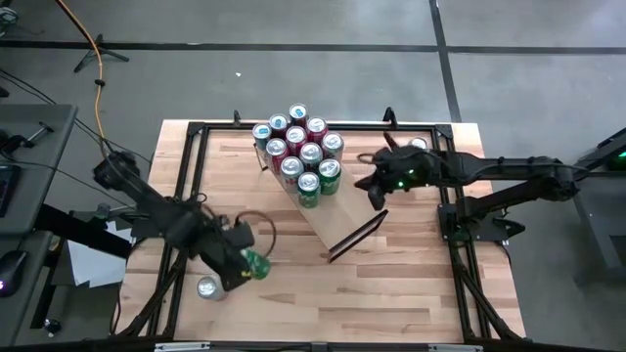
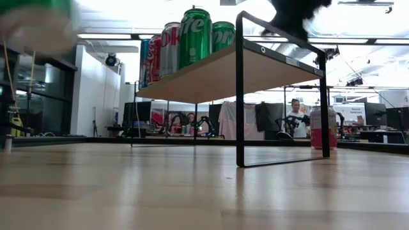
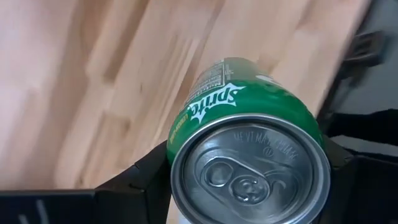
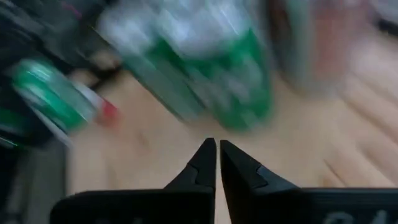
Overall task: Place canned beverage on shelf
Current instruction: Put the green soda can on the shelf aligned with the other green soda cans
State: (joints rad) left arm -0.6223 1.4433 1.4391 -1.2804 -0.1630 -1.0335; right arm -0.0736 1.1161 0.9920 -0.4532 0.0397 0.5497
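Likely slick and easily dented, the green can [image 3: 245,134] sits clamped near its top in the left end effector [image 1: 246,262], right end effector [image 4: 217,163] closed empty.

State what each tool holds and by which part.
Left tool: the green Sprite can, gripped across its sides near the top. Right tool: nothing, fingers together.

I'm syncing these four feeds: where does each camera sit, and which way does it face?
High: overhead, facing straight down on table, shelf and both arms.
Low: at tabletop height, facing level under the shelf into the room; an arm shows dark at top.
Left wrist: on the left arm, facing the Sprite can between its fingers.
Right wrist: on the right arm, facing past the shut right gripper.
High and low share the shelf's cans.
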